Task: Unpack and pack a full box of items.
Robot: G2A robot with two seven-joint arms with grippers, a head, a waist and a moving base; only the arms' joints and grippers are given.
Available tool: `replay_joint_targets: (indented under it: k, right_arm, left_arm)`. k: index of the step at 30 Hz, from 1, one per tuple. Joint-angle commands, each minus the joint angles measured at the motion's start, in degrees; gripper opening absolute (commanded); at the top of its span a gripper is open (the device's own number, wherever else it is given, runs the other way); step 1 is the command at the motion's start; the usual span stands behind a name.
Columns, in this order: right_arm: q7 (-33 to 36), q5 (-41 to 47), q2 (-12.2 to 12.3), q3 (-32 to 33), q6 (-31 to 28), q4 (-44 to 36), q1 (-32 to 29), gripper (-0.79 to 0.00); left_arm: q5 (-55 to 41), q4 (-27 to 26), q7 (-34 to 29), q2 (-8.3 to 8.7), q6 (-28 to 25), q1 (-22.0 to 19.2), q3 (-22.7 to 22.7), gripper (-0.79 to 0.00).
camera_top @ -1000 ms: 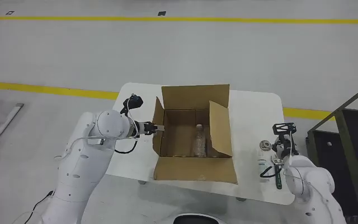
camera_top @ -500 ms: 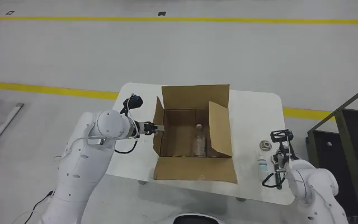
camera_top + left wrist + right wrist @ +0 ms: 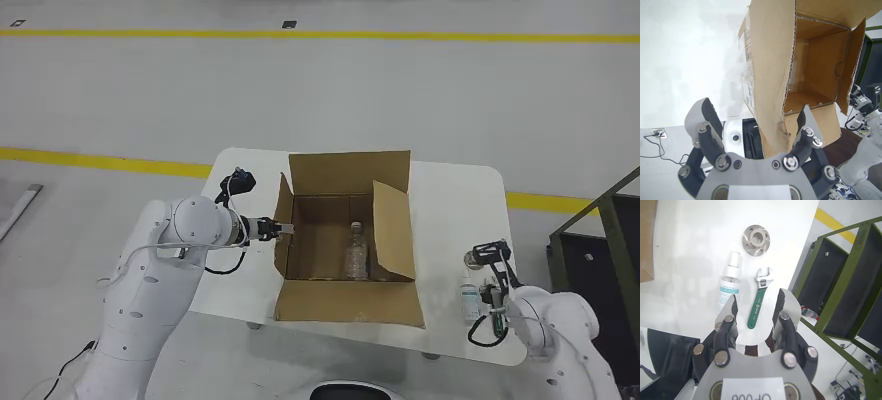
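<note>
A brown cardboard box [image 3: 345,303], top open, stands mid-way along a white, round-cornered worktop [image 3: 450,195], w/ a clear plastic bottle [image 3: 356,255] inside, toward the right wall; whether it stands or lies cannot be told. The left claw [image 3: 756,109] is at the box's left side flap [image 3: 772,66], fingers spread wide w/ the flap's ragged edge passing btwn them, not clamped on it. The right side flap [image 3: 393,230] tilts inward over the opening, and the back flap [image 3: 350,168] is opened away from the robot. To the right of the box, well apart from it, three items lie on the bare worktop. A round silver metal flange w/ bolt holes [image 3: 755,240] is farthest from the robot. A clear spray bottle w/ white cap & teal-banded label [image 3: 728,287] lies on its side, cap end toward the flange. An adjustable wrench w/ green handle [image 3: 759,292] lies just beside the spray bottle & roughly parallel to it, head toward the flange. None of the three touch. The right claw [image 3: 757,297] hangs above the wrench's handle, fingers apart & holding nothing. Past the worktop's right edge stands an olive-green metal rack w/ dark shelves [image 3: 829,279].
</note>
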Motion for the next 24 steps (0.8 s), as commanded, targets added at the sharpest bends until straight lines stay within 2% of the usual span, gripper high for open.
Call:
replay_joint_targets:
  k: [1, 6, 11, 13, 16, 22, 24]
  right_arm:
    - [0.0, 1.5, -0.1, -0.6, 0.3, 1.6, 0.7, -0.363]
    - [0.3, 5.3, -0.2, -0.8, 0.9, 4.6, 2.1, -0.351]
    - [-0.3, 6.6, -0.2, -1.3, 2.3, 7.9, 3.3, -0.379]
    - [-0.7, 7.2, -0.2, -1.6, 2.5, 9.2, 3.8, -0.403]
    - [-1.2, 7.9, -0.2, -2.2, 2.6, 11.0, 4.6, -0.48]
    - [-1.5, 7.9, -0.2, -3.3, 2.9, 12.8, 5.4, -0.523]
    - [-1.6, 8.1, -0.1, -3.4, 2.9, 13.2, 5.5, -0.588]
  left_arm:
    - [0.0, 0.0, 0.0, 0.0, 0.0, 0.0, 0.0, 0.0]
    - [0.0, 0.0, 0.0, 0.0, 0.0, 0.0, 0.0, 0.0]
    - [0.0, 0.0, 0.0, 0.0, 0.0, 0.0, 0.0, 0.0]
    - [0.0, 0.0, 0.0, 0.0, 0.0, 0.0, 0.0, 0.0]
    - [0.0, 0.0, 0.0, 0.0, 0.0, 0.0, 0.0, 0.0]
    - [0.0, 0.0, 0.0, 0.0, 0.0, 0.0, 0.0, 0.0]
    - [0.0, 0.0, 0.0, 0.0, 0.0, 0.0, 0.0, 0.0]
